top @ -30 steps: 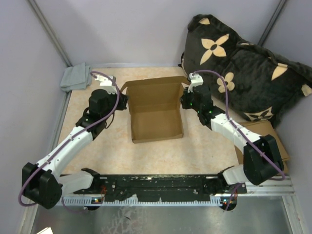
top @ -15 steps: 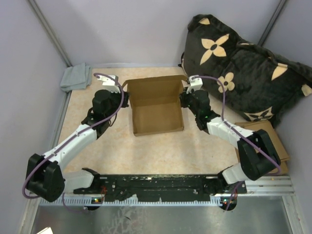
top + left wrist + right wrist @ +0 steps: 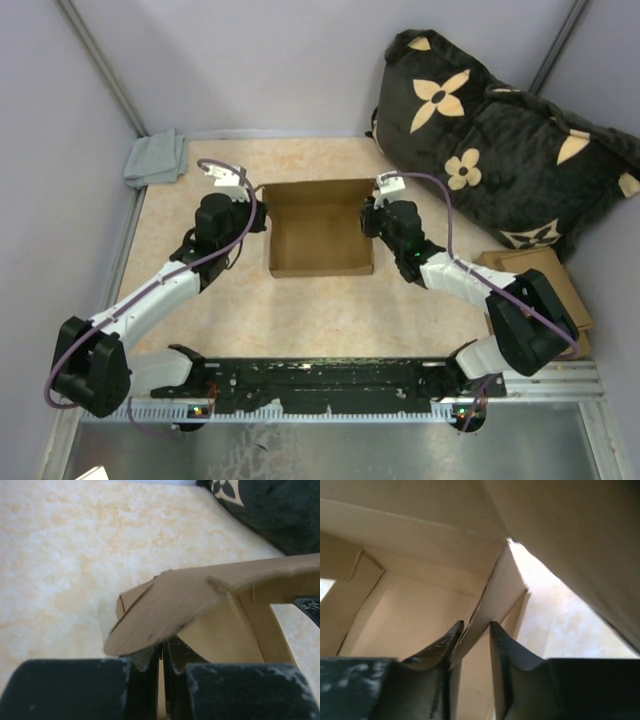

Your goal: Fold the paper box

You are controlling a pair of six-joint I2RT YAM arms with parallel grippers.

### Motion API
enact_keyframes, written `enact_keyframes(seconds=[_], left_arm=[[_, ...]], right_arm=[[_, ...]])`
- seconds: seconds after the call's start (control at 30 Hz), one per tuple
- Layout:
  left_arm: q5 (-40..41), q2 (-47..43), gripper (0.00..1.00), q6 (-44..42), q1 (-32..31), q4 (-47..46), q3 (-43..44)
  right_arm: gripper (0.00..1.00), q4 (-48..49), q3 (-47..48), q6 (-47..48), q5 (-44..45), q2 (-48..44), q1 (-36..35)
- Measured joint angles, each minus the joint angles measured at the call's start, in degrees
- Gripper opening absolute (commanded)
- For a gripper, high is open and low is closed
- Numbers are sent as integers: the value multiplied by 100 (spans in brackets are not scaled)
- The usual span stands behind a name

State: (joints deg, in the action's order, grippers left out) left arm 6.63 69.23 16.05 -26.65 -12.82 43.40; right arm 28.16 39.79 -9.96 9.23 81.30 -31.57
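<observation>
1. The left tool (image 3: pixel 161 655) has come down lower than a second ago. Its fingers are all but together, pinching a thin cardboard edge of the paper box (image 3: pixel 318 235). The box's rounded flap (image 3: pixel 160 615) arches just above and ahead of the fingertips.
2. Between the two tools, the box rests on the surface (image 3: pixel 320 300). Its back panel, splayed outward a second ago, now stands up, so the box looks shorter from above. I judge the rear is being lowered, with the closing still to do.
3. The right tool (image 3: pixel 476 627) has likewise come down, and its jaws have begun to part. A side wall stands between the fingers, against one of them, with a gap at the other, so the hold looks to be loosening.
</observation>
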Motion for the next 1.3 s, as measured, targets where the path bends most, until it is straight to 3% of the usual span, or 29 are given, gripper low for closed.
enact_keyframes(seconds=[0.13,0.23,0.33,0.8,0.9,0.93,1.03,1.17,1.3], left_arm=[[-50,-271,23,212,-140,402,-286],[-98,-483,35,407,-227,837,-457],[-175,-756,41,636,-317,1169,-684],[-1119,-3158,42,1576,-450,2382,-1449],[-1086,-3497,43,1648,-455,2529,-1460],[-1047,-3556,44,1650,-455,2542,-1460],[-846,-3539,51,1624,-455,2529,-1449],[-518,-2973,57,1469,-455,2295,-1429],[-39,-1836,58,1261,-455,1987,-1228]], right_arm=[[50,-848,44,-236,-245,-173,-118],[54,-1515,59,-396,-444,-348,-151],[57,-1965,-87,-529,-636,-682,-179],[58,-3613,-1250,-1340,-1858,-3816,-208],[61,-3775,-1281,-1517,-1847,-4271,-208],[66,-3807,-1281,-1561,-1823,-4356,-208],[77,-3910,-1255,-1626,-1633,-4352,-208],[78,-4070,-876,-1567,-1309,-3560,-151],[77,-3882,-234,-1521,-1298,-2144,245]])
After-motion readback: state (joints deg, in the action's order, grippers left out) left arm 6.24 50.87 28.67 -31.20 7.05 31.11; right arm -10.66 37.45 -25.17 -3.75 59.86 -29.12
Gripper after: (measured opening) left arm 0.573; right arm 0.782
